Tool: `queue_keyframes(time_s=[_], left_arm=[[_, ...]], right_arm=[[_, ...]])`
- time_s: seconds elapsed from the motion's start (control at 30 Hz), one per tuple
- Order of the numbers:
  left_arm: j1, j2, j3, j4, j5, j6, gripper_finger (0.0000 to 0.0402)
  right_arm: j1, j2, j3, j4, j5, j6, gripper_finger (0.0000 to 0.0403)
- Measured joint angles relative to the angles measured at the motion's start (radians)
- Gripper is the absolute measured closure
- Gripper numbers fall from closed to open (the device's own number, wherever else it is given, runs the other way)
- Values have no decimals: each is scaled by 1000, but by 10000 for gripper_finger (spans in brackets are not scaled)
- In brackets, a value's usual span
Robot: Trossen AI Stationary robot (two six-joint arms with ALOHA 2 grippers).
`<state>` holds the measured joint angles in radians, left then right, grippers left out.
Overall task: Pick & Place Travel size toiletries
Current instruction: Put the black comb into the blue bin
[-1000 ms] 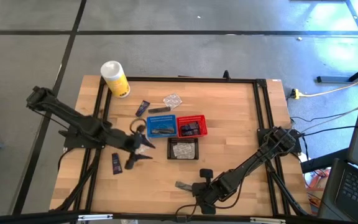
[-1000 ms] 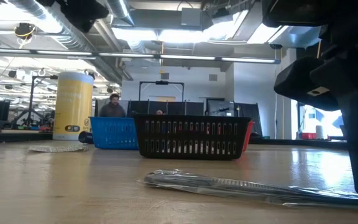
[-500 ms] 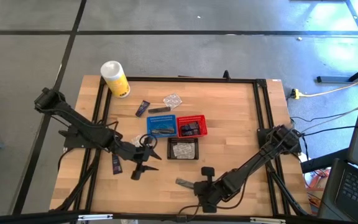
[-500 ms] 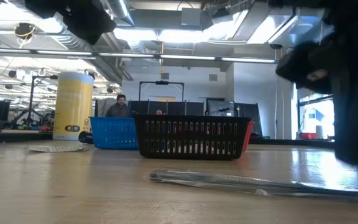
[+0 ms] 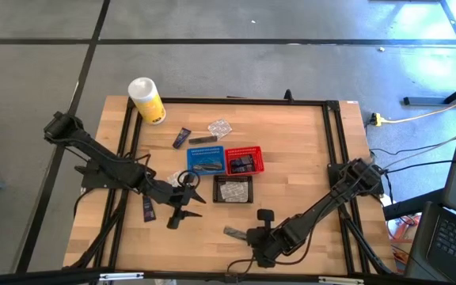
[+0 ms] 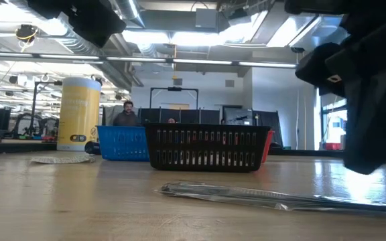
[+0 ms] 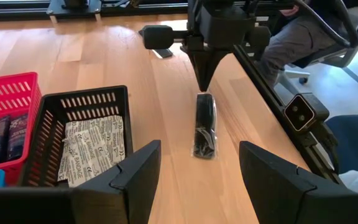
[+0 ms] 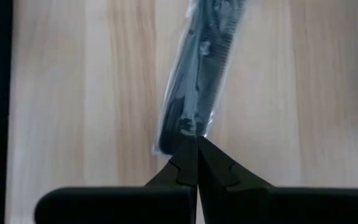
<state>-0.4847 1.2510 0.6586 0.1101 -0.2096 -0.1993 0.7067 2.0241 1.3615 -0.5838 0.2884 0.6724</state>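
Note:
A clear packet with a black comb (image 7: 205, 124) lies flat on the wooden table near its front edge (image 5: 233, 233). My right gripper (image 8: 196, 146) is shut and points steeply down at the packet's end (image 7: 202, 89). My left gripper (image 7: 197, 180) hangs open above the table beside the black basket (image 5: 233, 188), touching nothing (image 5: 179, 215). White sachets (image 7: 92, 143) lie in the black basket. A navy tube (image 5: 147, 207) lies on the table left of my left gripper. My right gripper's shut fingertips (image 8: 185, 158) stand at the end of the clear packet (image 8: 178, 138), coming from above at a slant. Whether they touch it or have its edge between them, I cannot tell. The packet lies flat on the table (image 6: 273, 197).
A blue basket (image 5: 206, 161) and a red basket (image 5: 245, 160) stand side by side mid-table behind the black one. A navy tube (image 5: 181, 138), a dark piece (image 5: 203, 140) and a clear packet (image 5: 219, 127) lie farther back. A white-and-yellow canister (image 5: 146, 100) lies at the far left corner.
My left gripper has moved toward the table's near edge and sunk a little, still open, then kept still. My right gripper has tipped a little at the packet's end and stays shut. The packet remains flat on the table.

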Motion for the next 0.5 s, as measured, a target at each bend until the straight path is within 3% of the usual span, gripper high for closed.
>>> queue_keyframes(time_s=[0.5], left_arm=[[0,0,0,0,2,0,190]], right_arm=[[-18,49,7,34,-103,0,403]])
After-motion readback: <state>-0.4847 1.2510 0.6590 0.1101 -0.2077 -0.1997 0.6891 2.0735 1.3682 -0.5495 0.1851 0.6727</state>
